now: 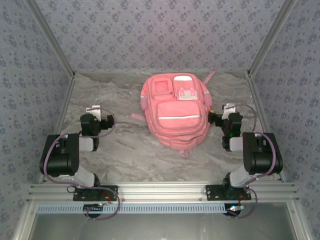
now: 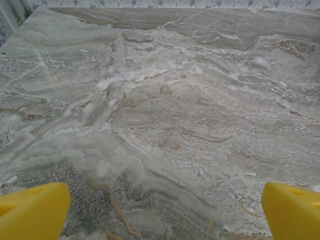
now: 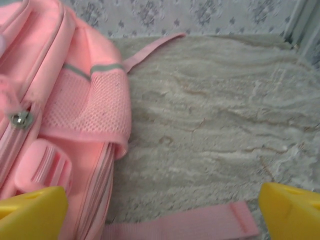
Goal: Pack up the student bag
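Lying front-up mid-table on the marble table (image 1: 125, 150), the student bag (image 1: 175, 112) is being flanked: the right gripper (image 1: 228, 108), just beside its mesh side pocket (image 3: 102, 102), and the left gripper (image 1: 94, 109), over bare tabletop, are being held spread wide, empty.

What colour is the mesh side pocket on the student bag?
Pink mesh side pocket, matching the student bag; clearest in the right wrist view.

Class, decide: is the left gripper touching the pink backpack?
Apart. The top view shows bare table between the left gripper and the pink backpack; the left wrist view shows marble between its open fingers.
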Motion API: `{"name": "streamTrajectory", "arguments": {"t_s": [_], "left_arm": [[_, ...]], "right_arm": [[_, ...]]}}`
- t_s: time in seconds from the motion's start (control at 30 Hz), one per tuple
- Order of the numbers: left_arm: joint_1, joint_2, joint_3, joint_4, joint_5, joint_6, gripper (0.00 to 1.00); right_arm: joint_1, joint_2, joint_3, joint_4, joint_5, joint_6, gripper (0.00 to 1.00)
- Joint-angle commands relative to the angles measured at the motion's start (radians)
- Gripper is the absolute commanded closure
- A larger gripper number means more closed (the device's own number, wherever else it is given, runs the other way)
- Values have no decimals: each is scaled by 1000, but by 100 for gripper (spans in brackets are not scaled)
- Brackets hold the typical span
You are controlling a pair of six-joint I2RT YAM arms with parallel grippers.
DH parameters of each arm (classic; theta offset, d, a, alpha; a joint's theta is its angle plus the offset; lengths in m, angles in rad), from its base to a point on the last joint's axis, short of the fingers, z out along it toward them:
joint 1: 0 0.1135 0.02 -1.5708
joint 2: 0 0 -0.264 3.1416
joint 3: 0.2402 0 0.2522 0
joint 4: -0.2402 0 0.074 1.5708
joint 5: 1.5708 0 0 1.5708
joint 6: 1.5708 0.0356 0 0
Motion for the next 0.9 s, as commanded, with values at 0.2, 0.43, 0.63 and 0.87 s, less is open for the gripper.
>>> {"name": "streamTrajectory", "arguments": {"t_s": [0.2,0.43,0.63,0.87], "left_arm": [[-89,-3,-22,84,-353,-22,2],[-26,-4,16,3,-165,-33,2],[10,-4,25,-14,-38,-27,2],[8,-3,24,-13,-40,-26,2]], "right_arm": [[129,15,-143,264,285,-81,0],[-20,-6,14,-78,-53,6,0],[-8,-12,7,-58,56,20,0],[55,-10,-13,-25,165,-8,0]]}}
